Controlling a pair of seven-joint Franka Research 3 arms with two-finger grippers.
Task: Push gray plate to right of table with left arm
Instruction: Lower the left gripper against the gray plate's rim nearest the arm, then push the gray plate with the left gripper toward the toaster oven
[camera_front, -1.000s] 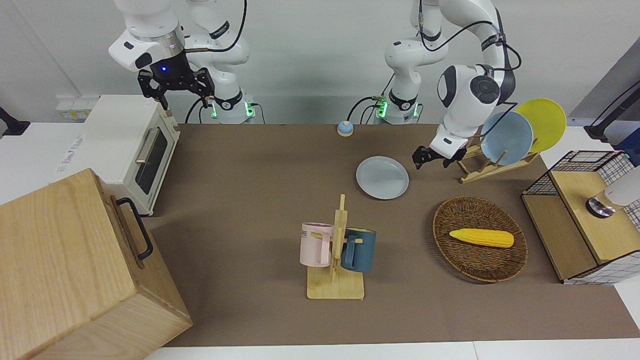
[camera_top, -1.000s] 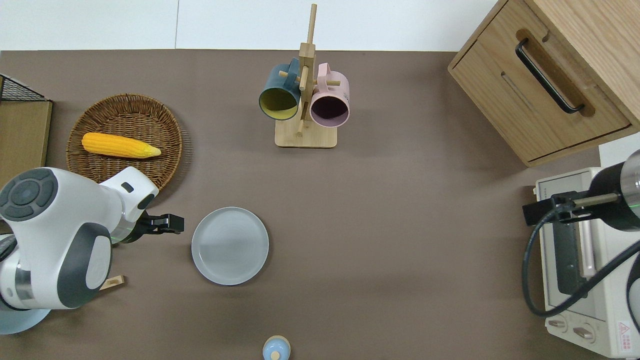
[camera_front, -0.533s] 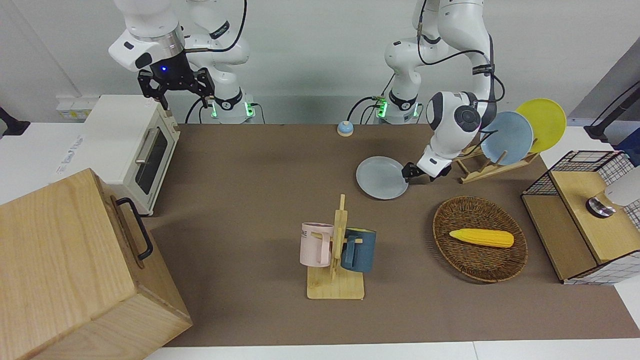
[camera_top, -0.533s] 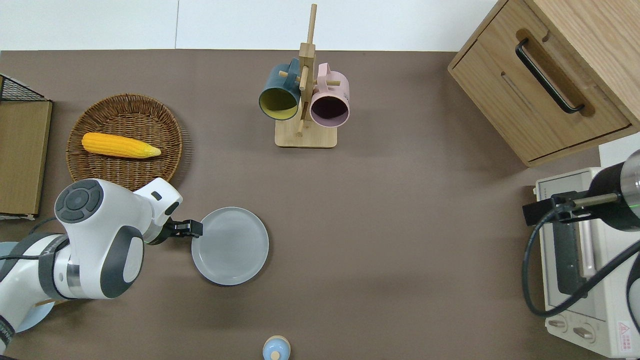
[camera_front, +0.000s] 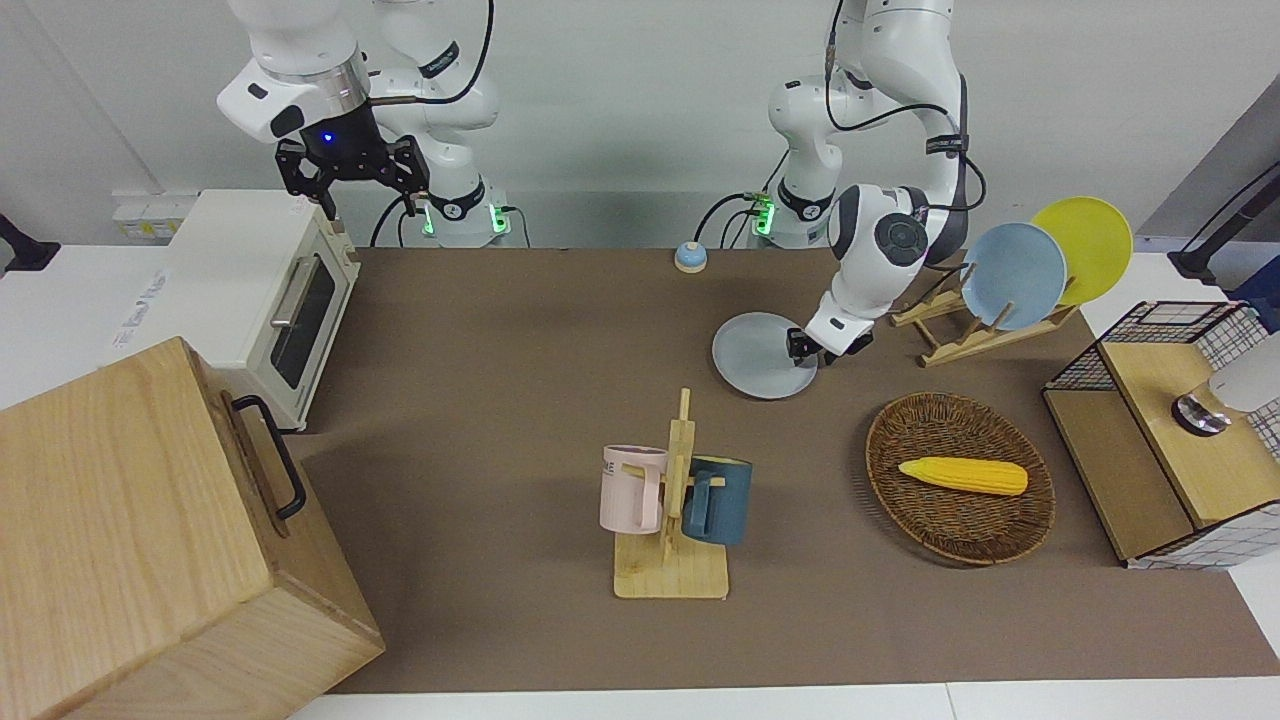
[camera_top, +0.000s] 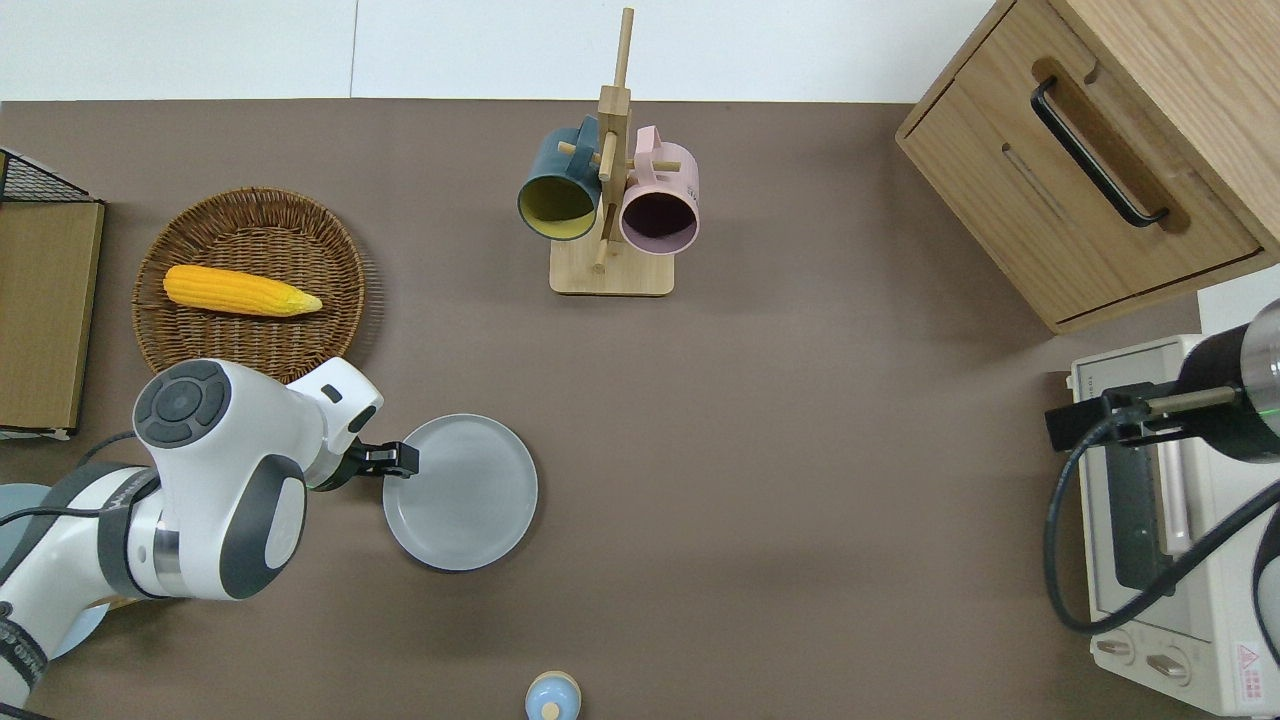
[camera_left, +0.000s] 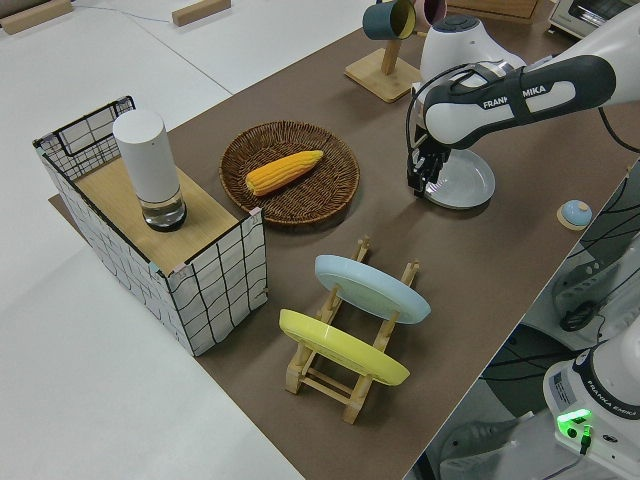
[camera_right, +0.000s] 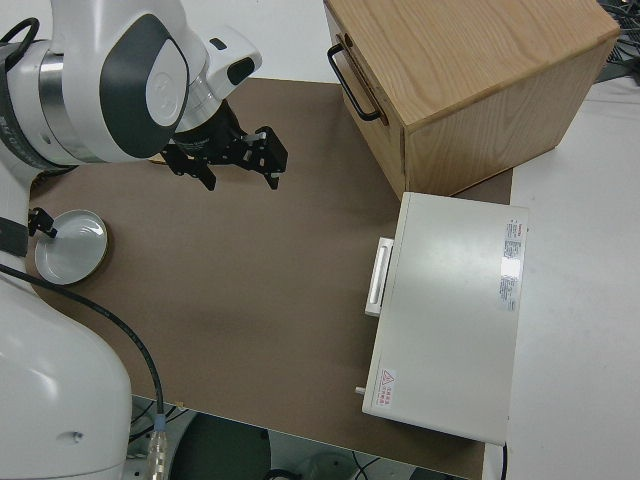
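- Now, closest to the robots' edge, the left arm (camera_top: 220, 480) reaches low over the surface (camera_top: 800, 450), while the right arm is parked, its pincer (camera_front: 350, 185) spread wide.
- The left pincer (camera_top: 402, 460) sits at the rim of the gray plate (camera_top: 470, 500), on the side facing the left arm's end; it is about two thirds open and closing.
- The gray plate lies flat about midway between the robots' edge and the far edge, in the left arm's half.
- Contact looks made, so I judge the approach done; almost the whole slide toward the right arm's end remains.
- Nearer the far edge stands the mug rack (camera_top: 610, 200), well apart from that path.
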